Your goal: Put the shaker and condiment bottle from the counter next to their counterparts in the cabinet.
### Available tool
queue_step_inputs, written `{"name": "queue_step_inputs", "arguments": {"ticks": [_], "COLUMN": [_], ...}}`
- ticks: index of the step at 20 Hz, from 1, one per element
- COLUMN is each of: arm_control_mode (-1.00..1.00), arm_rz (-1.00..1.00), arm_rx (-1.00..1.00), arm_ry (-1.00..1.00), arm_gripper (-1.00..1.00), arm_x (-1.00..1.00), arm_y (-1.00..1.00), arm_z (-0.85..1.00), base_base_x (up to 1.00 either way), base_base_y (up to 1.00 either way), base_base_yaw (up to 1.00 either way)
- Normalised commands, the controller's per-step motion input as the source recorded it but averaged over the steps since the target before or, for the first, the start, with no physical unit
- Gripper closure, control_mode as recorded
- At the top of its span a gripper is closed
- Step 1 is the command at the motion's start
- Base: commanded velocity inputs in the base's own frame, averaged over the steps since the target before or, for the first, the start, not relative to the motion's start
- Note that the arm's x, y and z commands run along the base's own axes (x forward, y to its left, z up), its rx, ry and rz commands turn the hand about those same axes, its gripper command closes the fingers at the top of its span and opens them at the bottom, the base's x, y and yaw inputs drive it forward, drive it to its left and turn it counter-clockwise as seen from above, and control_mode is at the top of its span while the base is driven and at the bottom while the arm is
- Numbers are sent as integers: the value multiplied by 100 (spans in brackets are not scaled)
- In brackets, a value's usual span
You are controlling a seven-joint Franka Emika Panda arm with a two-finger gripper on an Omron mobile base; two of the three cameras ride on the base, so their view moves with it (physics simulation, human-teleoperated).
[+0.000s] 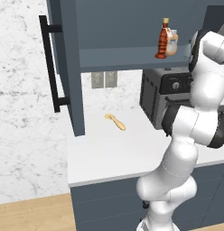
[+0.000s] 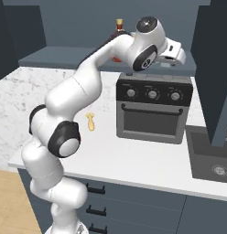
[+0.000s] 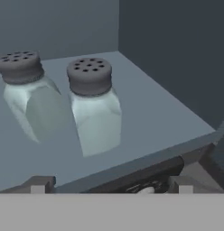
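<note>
Shakers first: two small translucent blue-grey shakers stand side by side on the cabinet shelf (image 3: 145,103) in the hand view, the left shaker (image 3: 28,94) nearer the left edge of that view, the right shaker (image 3: 93,106) just beside it and apart from it by a narrow gap, both upright on the shelf and tilted only by the camera's roll. Which is the one brought from the table and which its counterpart I cannot tell; they look alike. Either one looks light, stiff and smooth-sided, likely slippery like glass or hard plastic, so the hold belongs across the body below the perforated grey cap, squeezed gently. The jaws stand wide apart and hold nothing, their two tips low at the bottom of that view, short of the shelf's front edge.

The left base view adds what the hand view lacks: the condiment bottle (image 1: 163,41) already stands on the shelf toward its right end, at the front edge, touching or just in front of the pale orange bottle (image 1: 173,43), and a small tan utensil (image 1: 115,121) lies on the white table (image 1: 105,153) near the back. The right base view shows the gripper (image 2: 178,55) reaching over the toaster oven (image 2: 154,109) toward the shelf's right end, with the bottle's tan cap peeking behind the arm.
</note>
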Motion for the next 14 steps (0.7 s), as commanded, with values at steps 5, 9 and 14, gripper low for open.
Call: {"name": "queue_step_inputs", "arguments": {"ticks": [5, 9, 14], "arm_control_mode": [-100, -100, -100], "arm_rz": [10, 1, -1], "arm_rx": [-11, -14, -7], "arm_ry": [-4, -6, -7], "arm_gripper": [-100, -100, -100], "arm_x": [-66, -92, -100], "arm_y": [94, 80, 51], "arm_z": [4, 2, 2], "base_base_x": [0, 0, 0], "base_base_y": [0, 0, 0], "base_base_yaw": [0, 0, 0]}}
